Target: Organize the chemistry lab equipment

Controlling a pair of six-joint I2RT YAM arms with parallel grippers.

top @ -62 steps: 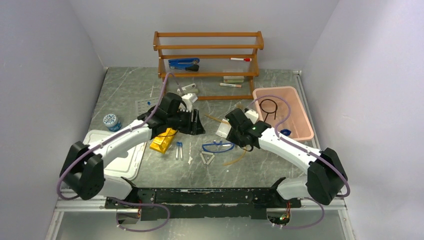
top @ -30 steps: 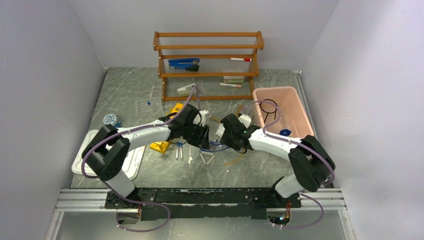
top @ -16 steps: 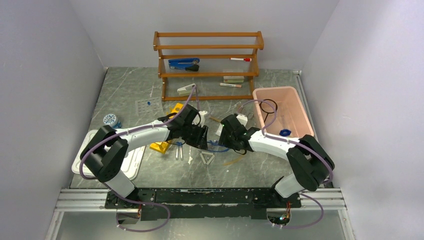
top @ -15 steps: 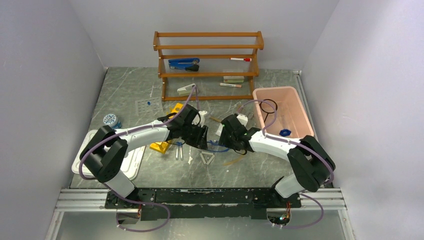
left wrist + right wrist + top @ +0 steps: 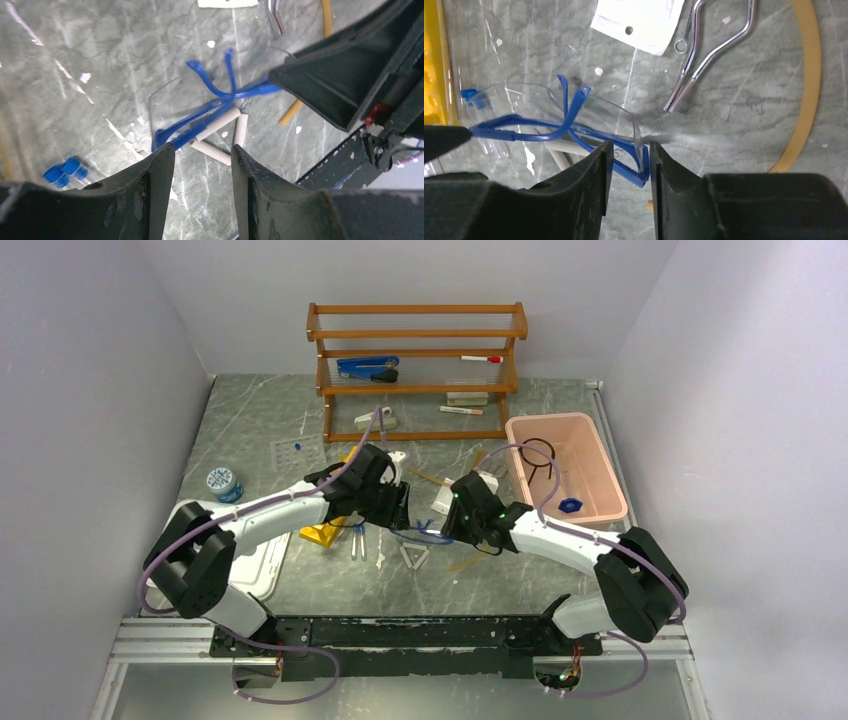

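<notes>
Both arms have swung in to mid-table, toward the near edge: right gripper point(image 5: 630, 145) now pinches the blue goggles point(image 5: 572, 112) at a lens corner, left gripper point(image 5: 201, 150) hangs beside (fingers parted, nothing between). Pickup looks begun.
</notes>
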